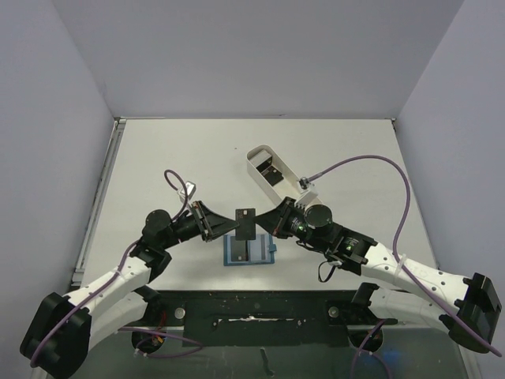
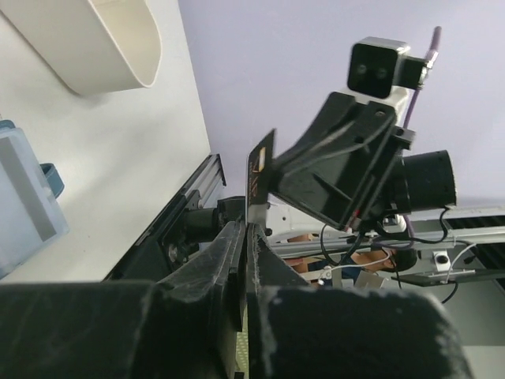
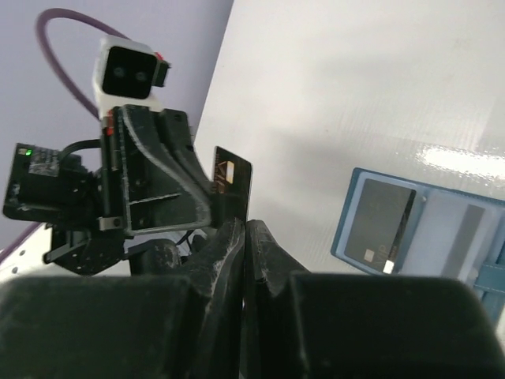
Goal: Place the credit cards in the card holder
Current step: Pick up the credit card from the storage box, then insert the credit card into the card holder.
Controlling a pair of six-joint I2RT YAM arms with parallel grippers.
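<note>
A black credit card (image 1: pixel 245 222) hangs upright in the air just above the card holder (image 1: pixel 249 251), a blue wallet lying open on the table. My left gripper (image 1: pixel 228 224) is shut on the card's left edge and my right gripper (image 1: pixel 263 223) on its right edge. In the left wrist view the jaws (image 2: pixel 248 229) pinch the thin card (image 2: pixel 259 170). The right wrist view shows the same card (image 3: pixel 233 178) pinched between its jaws (image 3: pixel 245 225). Another black card (image 3: pixel 377 225) sits in the left pocket of the wallet (image 3: pixel 465 237).
A long white oval tray (image 1: pixel 258 156) lies at the back centre with black cards (image 1: pixel 273 174) inside it. Its end shows in the left wrist view (image 2: pixel 102 39). Grey walls close the table's sides, and a metal rail runs along its left edge.
</note>
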